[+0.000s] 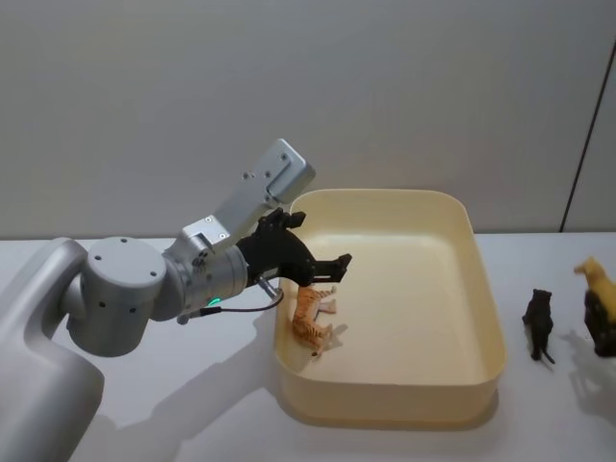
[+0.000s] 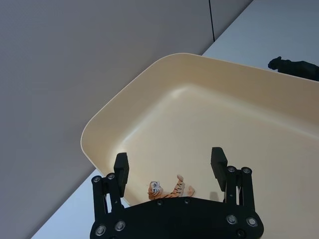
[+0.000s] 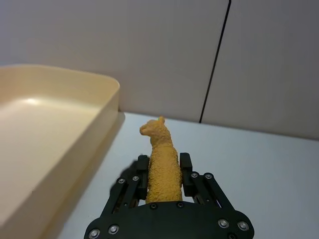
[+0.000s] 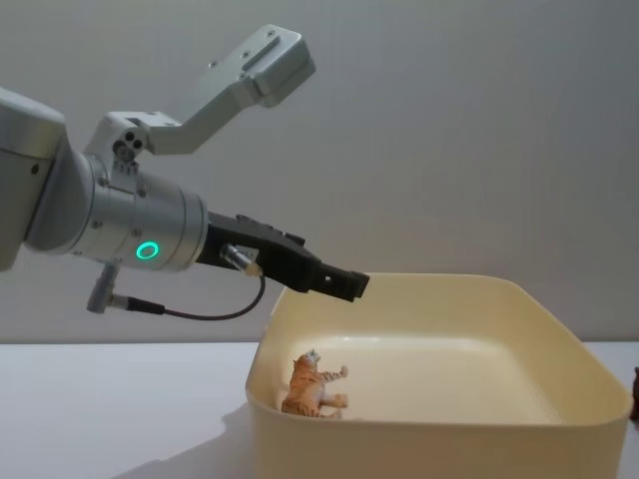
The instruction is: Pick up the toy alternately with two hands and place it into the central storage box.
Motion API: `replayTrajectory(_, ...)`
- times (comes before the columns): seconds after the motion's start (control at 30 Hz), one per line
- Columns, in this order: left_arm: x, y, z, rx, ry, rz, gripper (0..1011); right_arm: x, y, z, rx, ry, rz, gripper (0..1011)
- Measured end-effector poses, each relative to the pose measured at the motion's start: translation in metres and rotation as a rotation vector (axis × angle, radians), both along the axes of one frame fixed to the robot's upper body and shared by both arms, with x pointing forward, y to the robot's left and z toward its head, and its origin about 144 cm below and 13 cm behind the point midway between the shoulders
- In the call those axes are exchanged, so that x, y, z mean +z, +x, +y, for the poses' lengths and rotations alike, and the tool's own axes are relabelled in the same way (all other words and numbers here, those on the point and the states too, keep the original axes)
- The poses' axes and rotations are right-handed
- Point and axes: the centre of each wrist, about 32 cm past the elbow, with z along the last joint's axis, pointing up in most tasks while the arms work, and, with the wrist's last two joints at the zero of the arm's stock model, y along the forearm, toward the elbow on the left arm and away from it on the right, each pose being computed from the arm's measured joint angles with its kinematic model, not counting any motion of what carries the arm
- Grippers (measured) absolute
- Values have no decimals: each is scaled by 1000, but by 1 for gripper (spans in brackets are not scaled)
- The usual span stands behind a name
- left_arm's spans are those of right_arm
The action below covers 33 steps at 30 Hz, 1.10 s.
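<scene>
Head view, tiger (image 1: 311, 322) lying near-to-far, legs rightward

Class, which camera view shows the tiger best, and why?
Head view: the whole tiger lies in the box, seen from above. Chest view shows it side-on behind the near rim; left wrist view shows its head and paws beyond the left gripper.

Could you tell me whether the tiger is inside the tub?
Inside: the tiger lies on its side on the tub's floor, below the open left gripper.
</scene>
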Motion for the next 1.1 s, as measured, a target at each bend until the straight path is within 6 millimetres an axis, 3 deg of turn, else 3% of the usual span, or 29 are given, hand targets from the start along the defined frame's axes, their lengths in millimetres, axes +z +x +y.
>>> replayTrajectory(0.5,0,0,0,0,0,0,1001,31,29,28,139,81,-98,359)
replayTrajectory(0.97,0,0,0,0,0,0,1001,32,80,69,250,83,-42,364)
replayTrajectory(1.1,0,0,0,0,0,0,1001,32,89,78,267,77,-31,451)
